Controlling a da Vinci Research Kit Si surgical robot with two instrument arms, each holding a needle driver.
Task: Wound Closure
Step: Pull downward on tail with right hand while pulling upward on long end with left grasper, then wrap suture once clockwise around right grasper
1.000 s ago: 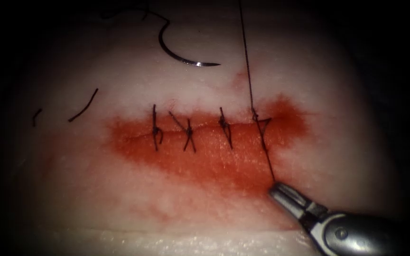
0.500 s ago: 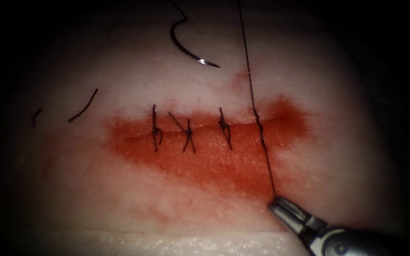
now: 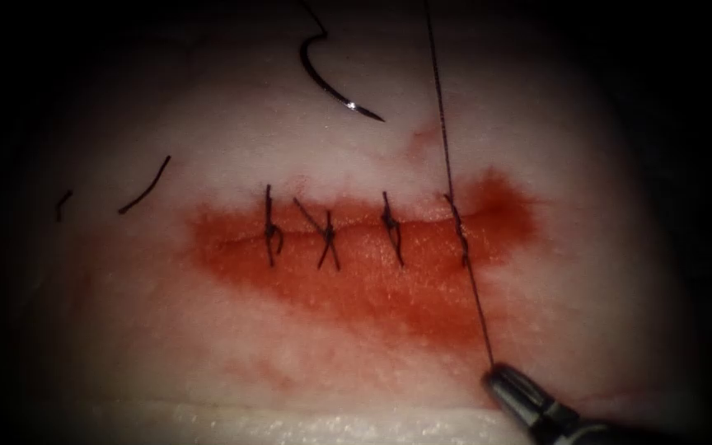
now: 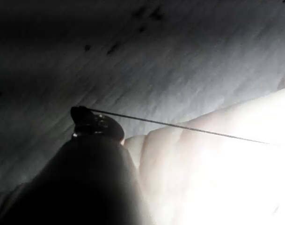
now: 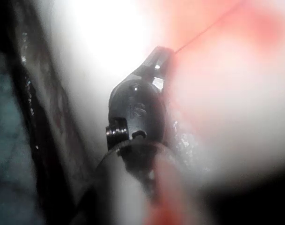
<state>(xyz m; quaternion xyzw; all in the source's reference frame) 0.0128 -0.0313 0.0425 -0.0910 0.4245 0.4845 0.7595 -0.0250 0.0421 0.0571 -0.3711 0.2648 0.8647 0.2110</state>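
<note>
Thread held taut across the fourth stitch, needle lying free on the tissue.

At about nine o'clock two cut ends of thread [image 3: 145, 185] lay loose on the tissue [image 3: 125, 313], left of the cut [image 3: 356, 227]. Three tied stitches [image 3: 327, 239] crossed the cut within the red fluid [image 3: 389, 288]. At twelve o'clock the needle [image 3: 333, 82] rested on the tissue above the cut, held by neither tool and not in the tissue. The thread [image 3: 447, 165] ran straight from twelve o'clock through a fourth stitch toward five o'clock, where the right claw [image 3: 496, 377] was clenched on it. In the left wrist view the left claw [image 4: 81, 112] gripped the thread's other end.
</note>
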